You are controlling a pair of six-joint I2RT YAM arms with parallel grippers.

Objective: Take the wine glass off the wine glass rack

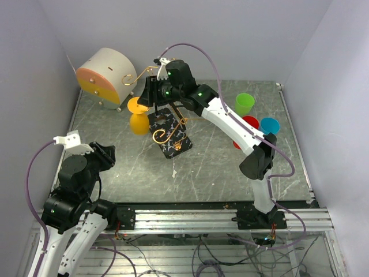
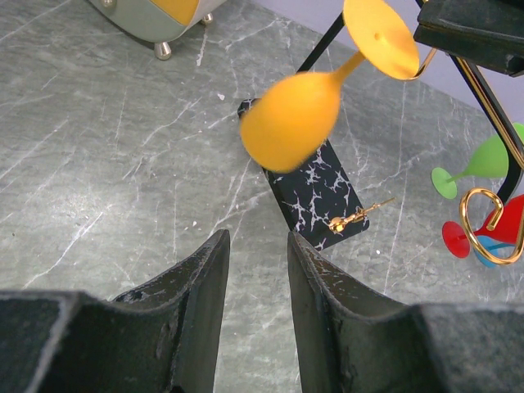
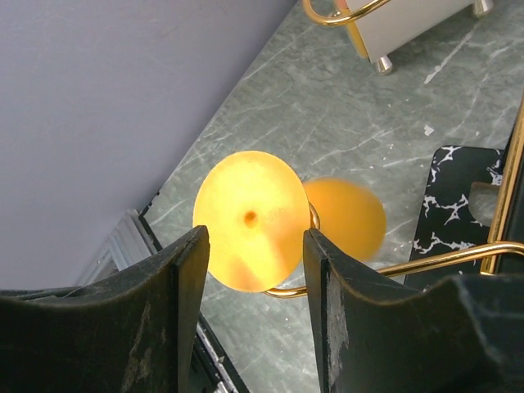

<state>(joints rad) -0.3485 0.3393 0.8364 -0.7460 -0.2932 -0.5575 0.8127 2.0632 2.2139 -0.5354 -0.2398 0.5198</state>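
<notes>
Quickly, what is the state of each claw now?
Left claw: open, empty.
Right claw: open, holding nothing; the orange wine glass hangs just beyond it.

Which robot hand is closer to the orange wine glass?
Right. The right gripper is at the wine glass, fingers either side of its foot. The left gripper hangs back over the left side of the table.

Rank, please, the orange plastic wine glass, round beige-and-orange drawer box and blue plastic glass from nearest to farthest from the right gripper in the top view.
1. orange wine glass, beside the right gripper
2. drawer box, back left
3. blue glass, right side
</notes>
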